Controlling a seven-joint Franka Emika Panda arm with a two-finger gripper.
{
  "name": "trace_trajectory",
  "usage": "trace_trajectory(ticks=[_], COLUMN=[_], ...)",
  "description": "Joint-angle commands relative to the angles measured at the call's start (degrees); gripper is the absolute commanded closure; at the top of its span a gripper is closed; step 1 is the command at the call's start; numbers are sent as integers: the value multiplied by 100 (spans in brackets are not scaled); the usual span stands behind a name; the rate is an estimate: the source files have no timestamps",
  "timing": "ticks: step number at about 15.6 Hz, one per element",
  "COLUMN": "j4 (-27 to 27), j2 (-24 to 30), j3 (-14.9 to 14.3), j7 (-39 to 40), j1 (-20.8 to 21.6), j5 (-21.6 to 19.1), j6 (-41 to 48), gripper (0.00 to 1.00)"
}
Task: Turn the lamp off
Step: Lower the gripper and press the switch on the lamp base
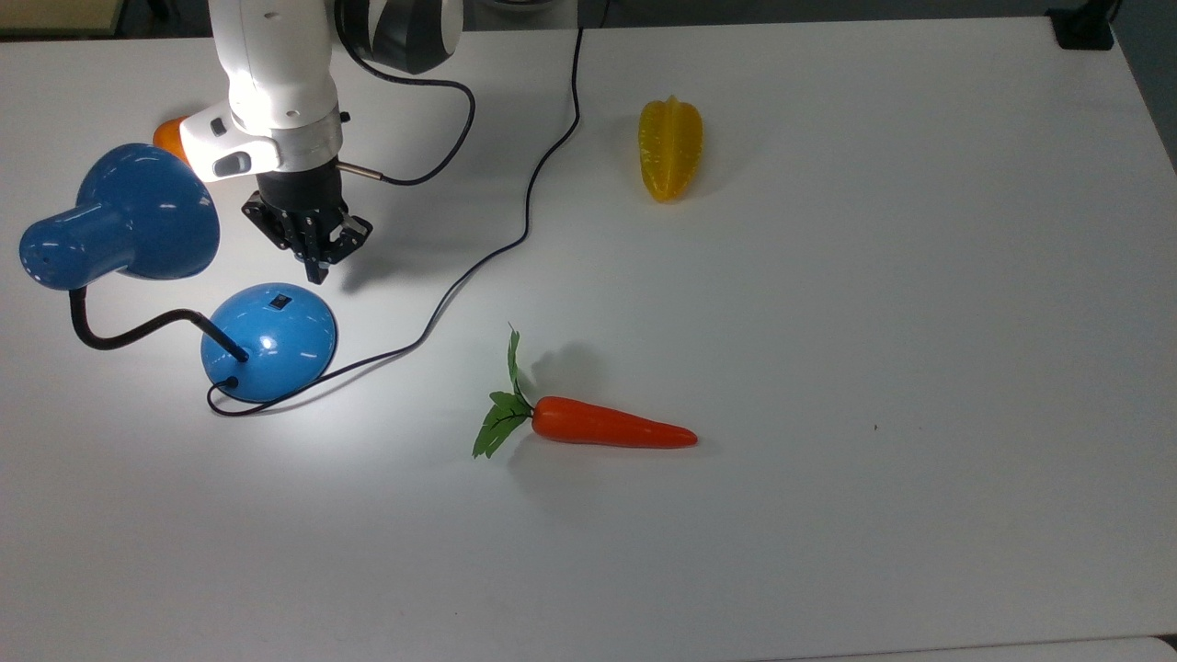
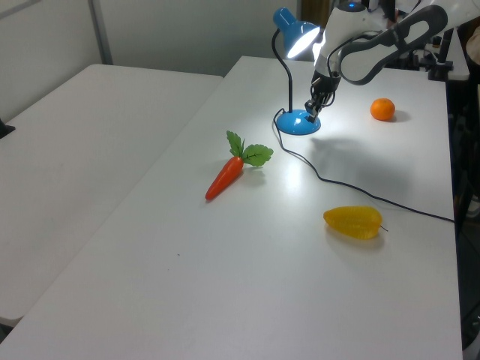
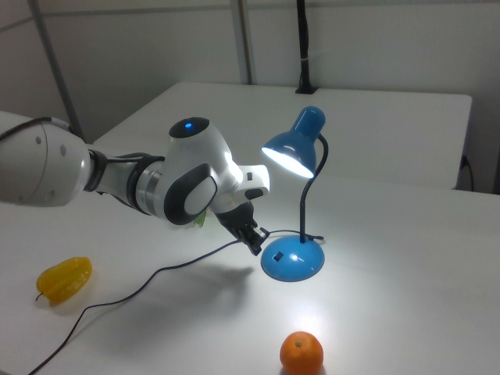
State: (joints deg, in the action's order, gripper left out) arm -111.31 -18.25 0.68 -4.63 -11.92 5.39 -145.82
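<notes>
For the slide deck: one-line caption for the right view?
Panda gripper poised beside the domed base of the lit blue lamp, with an orange in front and a yellow starfruit on the white table.

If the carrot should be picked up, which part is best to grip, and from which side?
Probably grip the carrot at its thick orange part just beside the leaves, coming down from above. It lies flat on the table with free space all round, and its tip tapers thin, so the fingers should close across its width.

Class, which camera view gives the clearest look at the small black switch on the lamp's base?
The top view: the switch faces up, uncovered, just below the gripper. In the right view it is a small dark mark on the dome. In the left view the gripper crowds it.
</notes>
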Motion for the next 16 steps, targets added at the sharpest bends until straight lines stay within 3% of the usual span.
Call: trace_trajectory(ticks=[1,16], j4=[-13,4], j2=[-170,-399], j3=[-24,-24], j7=[-82,-29], j1=[-56,-276], j5=[32,243], j6=[-543,-843], gripper=[100,100])
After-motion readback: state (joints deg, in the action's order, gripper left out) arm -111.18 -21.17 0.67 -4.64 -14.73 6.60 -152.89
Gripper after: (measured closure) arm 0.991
